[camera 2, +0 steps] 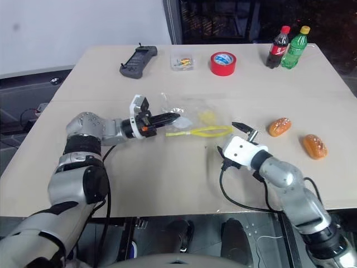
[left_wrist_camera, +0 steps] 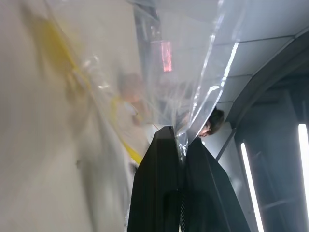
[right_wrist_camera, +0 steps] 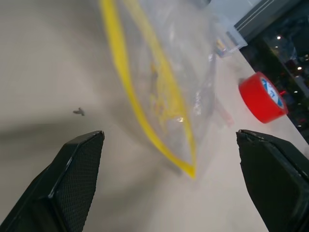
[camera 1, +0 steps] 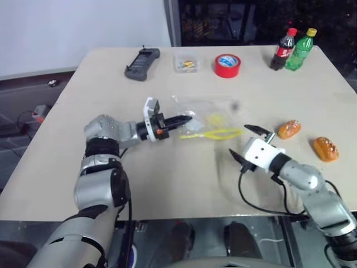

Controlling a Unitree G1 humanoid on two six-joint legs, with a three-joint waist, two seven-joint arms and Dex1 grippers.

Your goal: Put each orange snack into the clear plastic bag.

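I have the left gripper (camera 1: 181, 120) pinched tight on one edge of the clear plastic bag (camera 1: 209, 114), which lies just past the middle of the table (camera 1: 167, 184) with its yellow seal strip (camera 1: 215, 134) facing my right arm. The film looks thin, crinkly and nearly weightless, so I judge it will sag and fold wherever I am not holding it. It is probably slick too, so the sturdier hold looks to be the stiffer strip at the mouth. My right gripper (camera 1: 246, 144) hovers beside that strip with its fingers spread wide and nothing in them.

The two orange snacks (camera 1: 289, 129) (camera 1: 326, 148) sit on the table to the right of the bag, near each other but apart. They look soft and light, like small buns, so I would close on the sides gently to avoid squashing them.

The table is pale, matte and flat. At its far edge stand a red tape roll (camera 1: 227, 65), a small clear box (camera 1: 185, 62), a black handset (camera 1: 141, 63) and two bottles (camera 1: 293, 49). Behind is a white wall and a dark area.
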